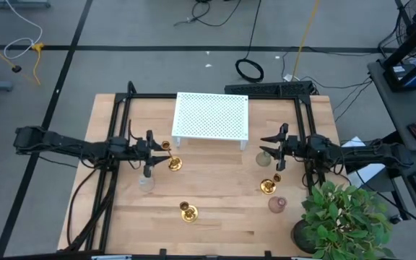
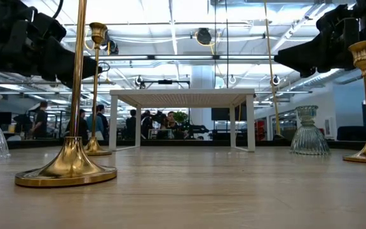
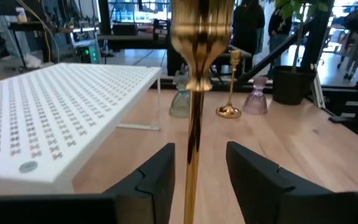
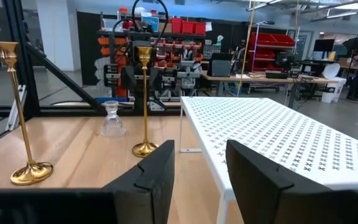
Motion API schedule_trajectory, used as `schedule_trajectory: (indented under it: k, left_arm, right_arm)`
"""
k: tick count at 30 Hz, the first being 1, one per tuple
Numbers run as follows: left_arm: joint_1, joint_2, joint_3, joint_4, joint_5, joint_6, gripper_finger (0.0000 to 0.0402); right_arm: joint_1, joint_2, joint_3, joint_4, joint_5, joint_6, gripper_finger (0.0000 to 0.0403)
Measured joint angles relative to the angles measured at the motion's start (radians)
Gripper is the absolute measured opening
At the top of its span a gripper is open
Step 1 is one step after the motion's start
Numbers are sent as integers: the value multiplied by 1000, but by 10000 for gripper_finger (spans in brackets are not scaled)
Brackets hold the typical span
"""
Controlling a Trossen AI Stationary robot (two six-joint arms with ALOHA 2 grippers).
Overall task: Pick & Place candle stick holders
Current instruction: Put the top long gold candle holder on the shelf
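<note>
Dark fingers (image 3: 160,180) of the left gripper (image 1: 156,146) stand spread on either side of a thin gold stem, not yet pinching it; this candle stick holder (image 3: 194,93) stands upright on the desk (image 1: 222,217) beside the white perforated shelf (image 1: 211,115). Polished metal will likely slip, and the tall stem looks tippy, so a grip high on the stem seems safest. Two more holders (image 1: 188,211) (image 1: 267,185) stand apart. The right gripper (image 1: 279,143) waits with fingers parted near a glass holder (image 1: 265,156). Open desk lies ahead.
</note>
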Motion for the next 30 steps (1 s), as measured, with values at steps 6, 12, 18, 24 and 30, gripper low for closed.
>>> schedule_trajectory:
  k: [6, 12, 18, 24, 30]
  left_arm:
    - [0, 60, 7, 30, -1, -3, 118]
    - [0, 76, 7, 54, -26, -2, 45]
    - [-6, 76, 8, 136, -26, -62, 25]
    - [-72, 76, 71, 125, -27, -121, 14]
    - [-121, 83, 264, -44, -63, -79, 17]
  right_arm:
    - [0, 2, 0, 16, 0, 0, 136]
    - [0, 2, 0, 18, 0, -1, 135]
    - [0, 2, 0, 18, 0, -2, 136]
    - [0, 2, 0, 18, 0, -3, 135]
    - [0, 2, 0, 25, 0, -3, 134]
